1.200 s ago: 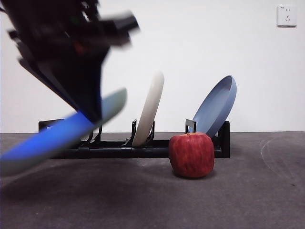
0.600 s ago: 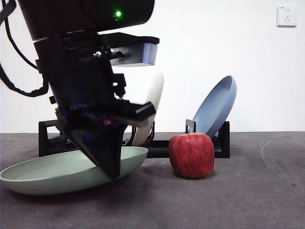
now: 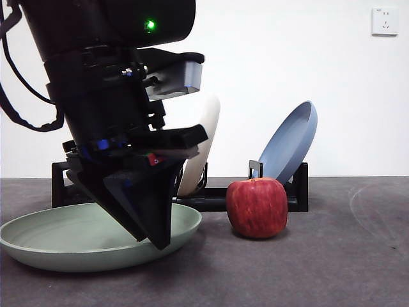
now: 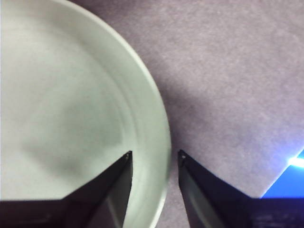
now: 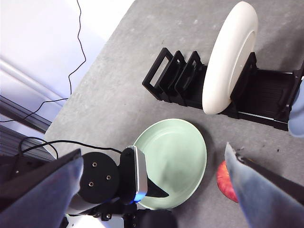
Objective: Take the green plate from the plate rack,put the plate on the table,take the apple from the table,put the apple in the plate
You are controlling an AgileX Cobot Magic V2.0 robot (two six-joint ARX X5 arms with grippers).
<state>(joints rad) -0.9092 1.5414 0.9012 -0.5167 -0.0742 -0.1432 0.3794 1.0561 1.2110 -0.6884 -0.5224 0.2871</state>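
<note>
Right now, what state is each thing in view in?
green plate: flat on the table, out of the rack
left gripper: open, jaws astride the plate's rim
right gripper: open, empty, held high
apple: on the table beside the plate
plate rack: holds cream-white plate and blue plate, both leaning

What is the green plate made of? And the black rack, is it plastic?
The green plate looks like matte plastic or maybe glazed ceramic: its surface is smooth, dull and evenly colored, with no shiny glints, so I can't be sure which. The rack looks like black plastic: its thin dividers are smooth-edged and only slightly glossy. The left hand is straddling the plate's rim.
</note>
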